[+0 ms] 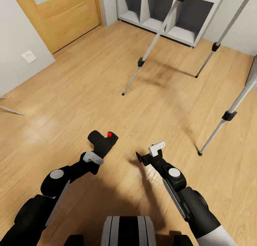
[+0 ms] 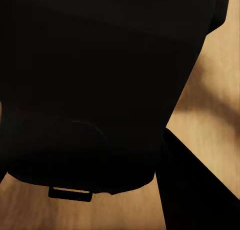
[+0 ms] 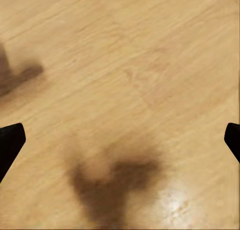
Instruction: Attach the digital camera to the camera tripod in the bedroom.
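My left gripper (image 1: 95, 154) is shut on the digital camera (image 1: 103, 142), a black body with a red dot on top, held low over the plank floor. The camera's dark body (image 2: 100, 89) sits close against the left wrist view. Ahead and to the right stands the camera tripod (image 1: 154, 42). Its silver legs with black clamps spread across the floor, and its head is cut off at the frame's top edge. My right gripper (image 1: 148, 153) hangs open and empty beside the camera. Its dark fingertips (image 3: 9, 142) show at the sides of the right wrist view, over bare floor.
An oak door (image 1: 60, 17) is at the back left, with a wall socket (image 1: 29, 56) on the grey wall beside it. White cube shelving (image 1: 157, 17) stands behind the tripod. The nearest tripod leg (image 1: 228, 115) ends right of my right arm. A thin metal rod (image 1: 10, 110) lies at far left.
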`<state>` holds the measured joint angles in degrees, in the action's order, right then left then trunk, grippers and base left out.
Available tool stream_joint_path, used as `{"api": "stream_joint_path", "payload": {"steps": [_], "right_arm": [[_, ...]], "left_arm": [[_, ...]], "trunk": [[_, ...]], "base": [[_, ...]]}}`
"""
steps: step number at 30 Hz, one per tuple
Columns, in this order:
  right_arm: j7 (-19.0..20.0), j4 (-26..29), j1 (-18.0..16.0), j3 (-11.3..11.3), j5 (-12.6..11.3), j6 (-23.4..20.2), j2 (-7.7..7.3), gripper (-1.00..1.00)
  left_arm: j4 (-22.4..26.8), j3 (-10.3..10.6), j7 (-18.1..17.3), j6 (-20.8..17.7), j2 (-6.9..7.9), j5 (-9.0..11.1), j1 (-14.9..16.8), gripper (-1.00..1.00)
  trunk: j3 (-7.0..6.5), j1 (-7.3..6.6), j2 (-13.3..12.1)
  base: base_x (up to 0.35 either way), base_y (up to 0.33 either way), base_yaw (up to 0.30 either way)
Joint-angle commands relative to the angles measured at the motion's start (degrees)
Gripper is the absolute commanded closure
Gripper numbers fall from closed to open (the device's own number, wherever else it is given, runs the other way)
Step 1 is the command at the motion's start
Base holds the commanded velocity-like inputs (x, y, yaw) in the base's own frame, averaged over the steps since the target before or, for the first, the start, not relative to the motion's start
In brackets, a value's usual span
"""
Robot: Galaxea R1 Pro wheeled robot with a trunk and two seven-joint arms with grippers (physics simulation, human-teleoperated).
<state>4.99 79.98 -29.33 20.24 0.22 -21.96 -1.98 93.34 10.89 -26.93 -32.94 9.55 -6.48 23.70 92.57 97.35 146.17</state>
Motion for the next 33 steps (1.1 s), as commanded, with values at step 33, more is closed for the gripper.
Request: {"api": "stream_joint_path", "payload": {"steps": [33], "right_arm": [[0.4,0.1,0.0,-0.1,0.0,-3.1,-0.04,-1.0]], "left_arm": [[0.0,-0.2,-0.4,-0.6,-0.3,-0.7,0.0,1.0]], "trunk": [[-7.28,-0.86,-0.4]], "base": [[0.0,0.0,0.0]]}}
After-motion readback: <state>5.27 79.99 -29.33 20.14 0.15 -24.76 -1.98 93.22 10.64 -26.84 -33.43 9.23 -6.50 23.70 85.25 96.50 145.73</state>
